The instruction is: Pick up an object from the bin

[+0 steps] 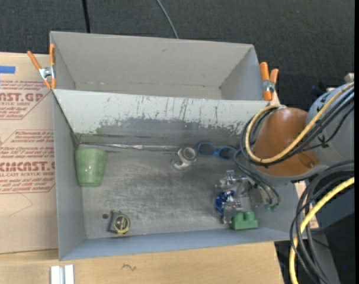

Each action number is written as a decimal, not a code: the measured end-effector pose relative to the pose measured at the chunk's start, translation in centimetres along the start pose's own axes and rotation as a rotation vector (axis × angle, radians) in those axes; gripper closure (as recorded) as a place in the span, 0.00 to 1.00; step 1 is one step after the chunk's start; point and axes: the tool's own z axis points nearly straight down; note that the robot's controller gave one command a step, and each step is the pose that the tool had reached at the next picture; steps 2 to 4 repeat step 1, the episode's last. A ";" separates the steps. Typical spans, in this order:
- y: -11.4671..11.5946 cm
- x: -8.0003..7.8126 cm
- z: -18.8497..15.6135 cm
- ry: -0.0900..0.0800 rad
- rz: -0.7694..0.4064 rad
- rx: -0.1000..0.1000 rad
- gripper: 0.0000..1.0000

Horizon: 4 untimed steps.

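End effector low in the front right corner of the grey metal bin (150, 102), over a small blue object.

The end effector (231, 199) hangs below the arm's orange wrist cover (280, 142), close to the bin floor. Whether it is apart or together cannot be told. The small shiny blue object (220, 202) lies just at its left side, and a green plastic block (244, 221) lies just beside it, towards the front wall. Whether either one is gripped cannot be told. Well apart from these lie a pale green translucent cup (90, 166) at the left wall, a small round black-and-gold item (118, 223) at the front left, a silver ring-shaped piece (185, 155) at mid-rear, and a pair of blue loops (215, 151) beside it.
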 end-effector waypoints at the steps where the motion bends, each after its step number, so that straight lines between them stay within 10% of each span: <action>1: -1.9 -0.8 -14.3 -0.006 -0.456 0.004 1.00; 4: -1.9 -0.8 -14.3 -0.006 -0.456 0.004 1.00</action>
